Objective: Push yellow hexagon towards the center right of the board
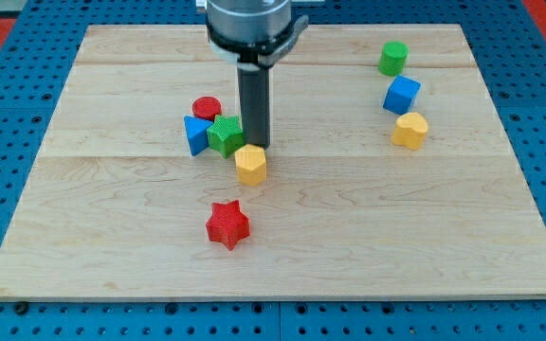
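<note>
The yellow hexagon (251, 164) lies a little left of the board's middle. My tip (255, 145) stands just above it in the view, touching or almost touching its top edge. A green block (225, 134) sits right beside the rod on its left. A blue block (196, 134) is left of the green one and a red cylinder (207, 108) is behind them. A red star (227, 224) lies below the hexagon.
At the view's right stand a green cylinder (393, 58), a blue cube (401, 95) and a yellow heart-like block (409, 130). The wooden board (349, 237) lies on a blue perforated table.
</note>
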`<state>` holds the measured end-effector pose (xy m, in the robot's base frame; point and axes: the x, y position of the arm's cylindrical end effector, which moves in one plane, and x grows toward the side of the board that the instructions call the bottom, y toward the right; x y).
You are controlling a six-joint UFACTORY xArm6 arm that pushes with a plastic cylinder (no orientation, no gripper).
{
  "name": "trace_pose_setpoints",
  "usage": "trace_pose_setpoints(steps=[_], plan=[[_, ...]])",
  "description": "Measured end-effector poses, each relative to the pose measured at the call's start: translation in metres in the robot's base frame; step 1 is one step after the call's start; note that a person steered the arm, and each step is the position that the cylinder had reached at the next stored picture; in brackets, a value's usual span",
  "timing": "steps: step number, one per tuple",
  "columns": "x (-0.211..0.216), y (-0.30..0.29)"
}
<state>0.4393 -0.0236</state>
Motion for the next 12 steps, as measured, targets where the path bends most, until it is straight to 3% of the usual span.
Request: trace_pose_setpoints(steps=[2, 4, 7, 8, 10, 12], plan=[[0.024, -0.053], [0.059, -0.061], [0.043, -0.010], [0.019, -0.018], [0.042, -0.005], [0.019, 0.000]])
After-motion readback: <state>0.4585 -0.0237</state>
